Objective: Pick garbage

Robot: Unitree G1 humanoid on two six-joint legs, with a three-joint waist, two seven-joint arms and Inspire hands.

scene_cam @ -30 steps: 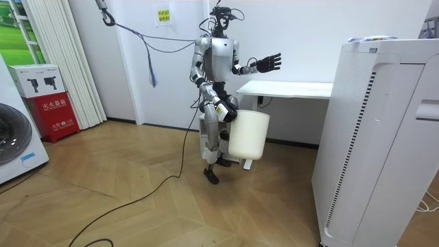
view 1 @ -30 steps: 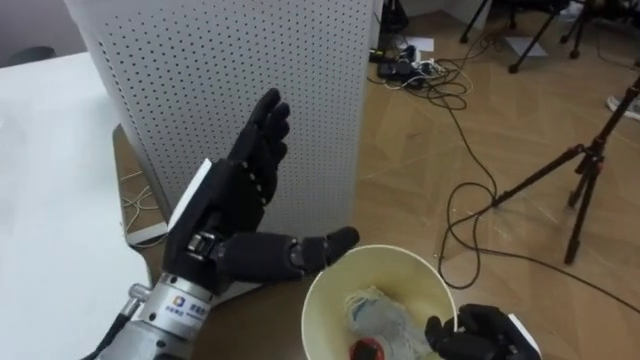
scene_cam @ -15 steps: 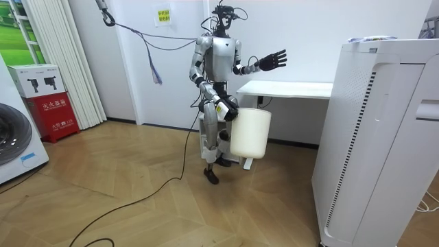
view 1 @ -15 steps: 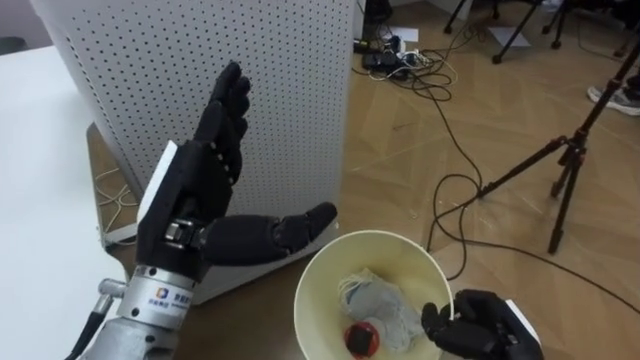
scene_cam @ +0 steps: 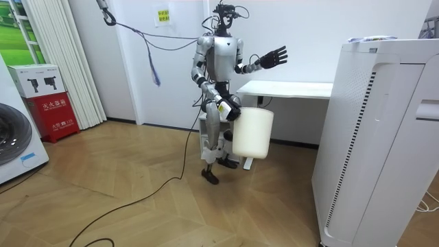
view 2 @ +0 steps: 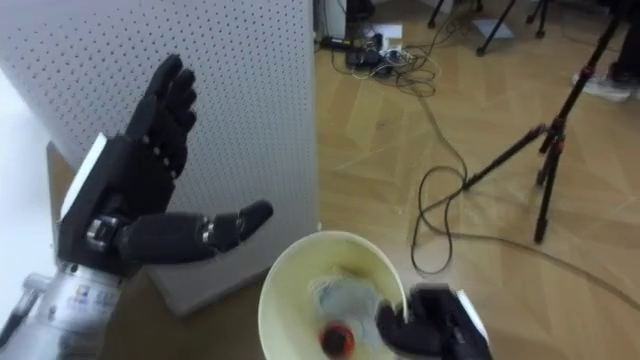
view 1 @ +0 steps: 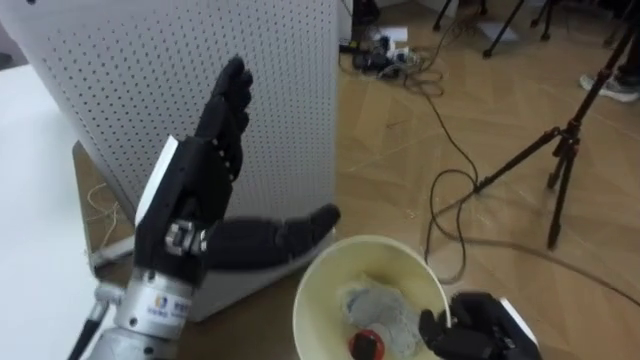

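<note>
The garbage point(view 1: 385, 305), a crumpled pale wad with a small red piece point(view 1: 366, 344) beside it, lies in the bottom of the bin point(view 1: 345, 246). The right hand point(view 1: 470, 325) has its fingers curled over the bin's right rim, though it sits at the picture's edge, so how firm the grip is I can only guess. Compared with a second ago, the bin has drifted a little toward the room view's right, the robot stepping along with it, and the load inside lies as it did. The left hand point(view 1: 195, 190), above and left of the bin, has risen a touch; its fingers are straight, its thumb reaches out toward the rim, and it holds nothing. I take this to mean that this piece is already picked and binned, and the robot is carrying the bin onward to more litter or to a place to set it down (a free, flat hand suggests another pick). The eye views give what the room view cannot: the bin's contents, the fingers on the rim, the perforated unit point(view 1: 120, 80) just behind the bin, and the cable point(view 1: 440, 205) and tripod point(view 1: 560, 165) off to the bin's right. The room view adds the stance: upright, bin hanging at hip level, the table point(scene_cam: 288, 89) just beyond the bin.
</note>
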